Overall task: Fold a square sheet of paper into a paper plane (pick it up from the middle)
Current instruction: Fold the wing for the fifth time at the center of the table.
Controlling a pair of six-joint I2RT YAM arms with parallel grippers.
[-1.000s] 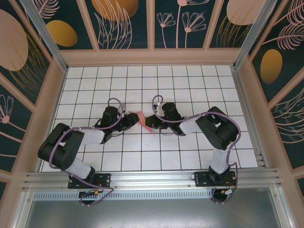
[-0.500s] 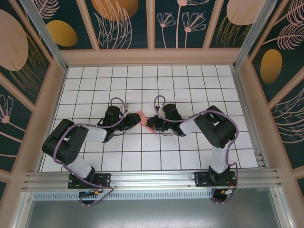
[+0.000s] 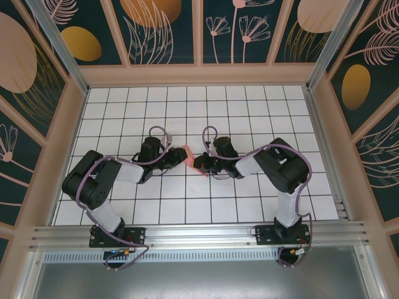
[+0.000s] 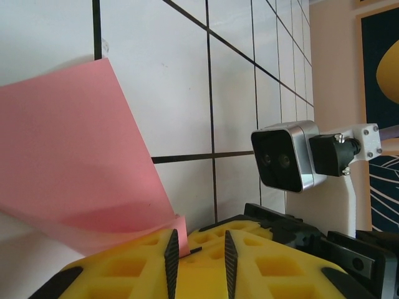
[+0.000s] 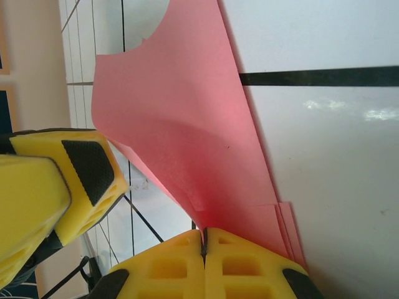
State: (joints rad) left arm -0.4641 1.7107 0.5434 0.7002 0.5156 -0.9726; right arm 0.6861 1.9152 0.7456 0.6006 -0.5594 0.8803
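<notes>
Top external view places the square sheet of paper (image 3: 185, 154) at mid-tabletop (image 3: 187, 112), between the two hands and partly hidden by them. It runs from the left hand (image 3: 176, 158) down-right to the right hand (image 3: 201, 163).

Right wrist view: the right hand (image 5: 204, 237) is fully closed, pads together, pinching layered edges of the paper (image 5: 181, 124). The sheet curves up from that pinch. A finger (image 5: 87, 168) of the left hand stands just beside it.

Left wrist view: the left hand (image 4: 199, 240) is parted by a narrow gap. One corner of the paper (image 4: 81, 149) sits inside that gap against one pad, unclamped.

Judgement: the left hand is positioned to close on this corner. The sheet's long axis lies hand to hand.
</notes>
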